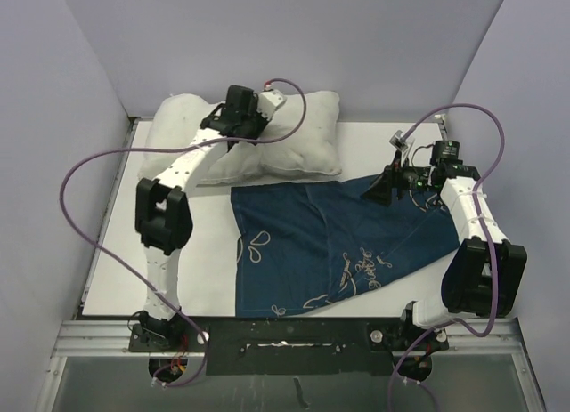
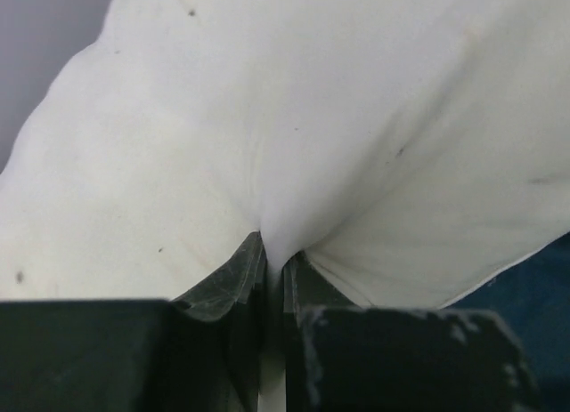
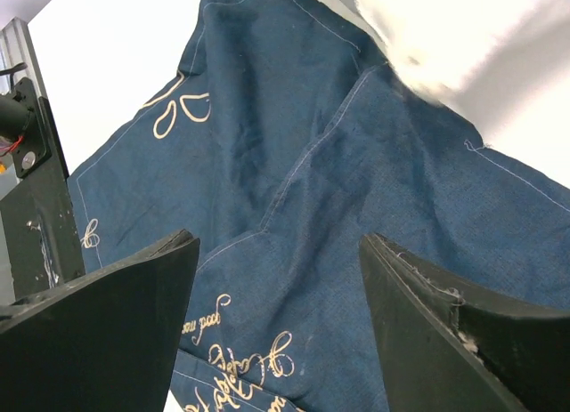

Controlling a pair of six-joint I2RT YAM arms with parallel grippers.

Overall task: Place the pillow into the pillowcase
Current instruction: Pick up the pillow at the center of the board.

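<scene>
Currently the left tool is closed tight, its fingers pinching a puckered fold of the pillow, which lies across the far side of the worktop by the back wall, outside the pillowcase. Meanwhile the pillowcase is spread flat over the middle and right of the worktop, its far edge just beside the pillow's near edge, cream script showing on the navy cloth. The right tool hangs over the pillowcase's far right corner with its jaws well apart, gripping nothing.
</scene>
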